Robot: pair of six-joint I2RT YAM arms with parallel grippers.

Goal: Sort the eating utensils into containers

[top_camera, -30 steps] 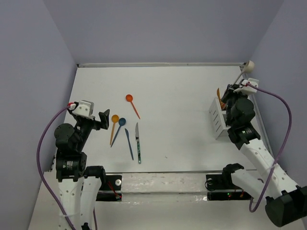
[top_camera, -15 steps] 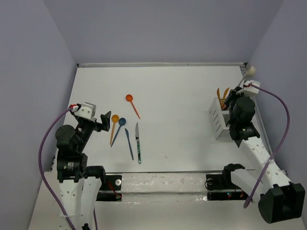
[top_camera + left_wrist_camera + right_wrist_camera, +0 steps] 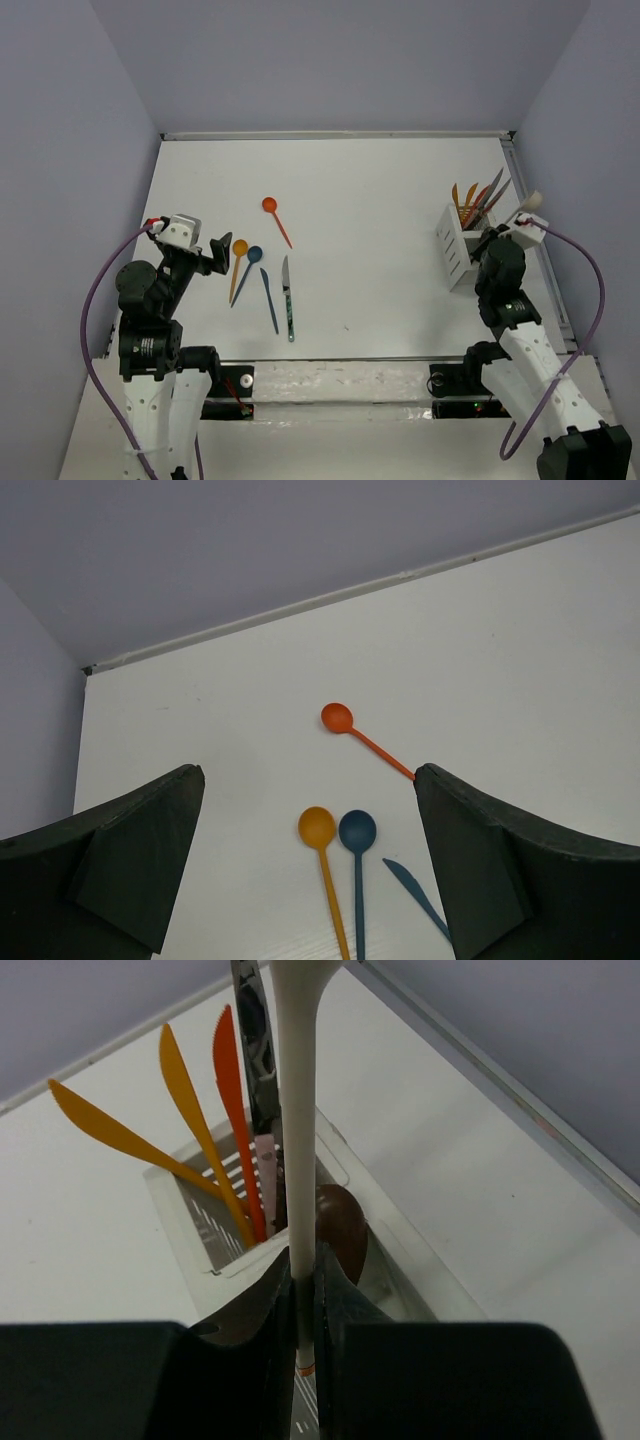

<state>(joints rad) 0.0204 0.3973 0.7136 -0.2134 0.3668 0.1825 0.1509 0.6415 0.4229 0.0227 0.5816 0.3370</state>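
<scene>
No readable text, labels, numbers, signs

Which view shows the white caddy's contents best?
Right wrist: close on the caddy, with two orange knives, a red knife and a grey one standing in it, behind the white utensil in the right hand. Top external shows it small; left wrist misses it.
</scene>
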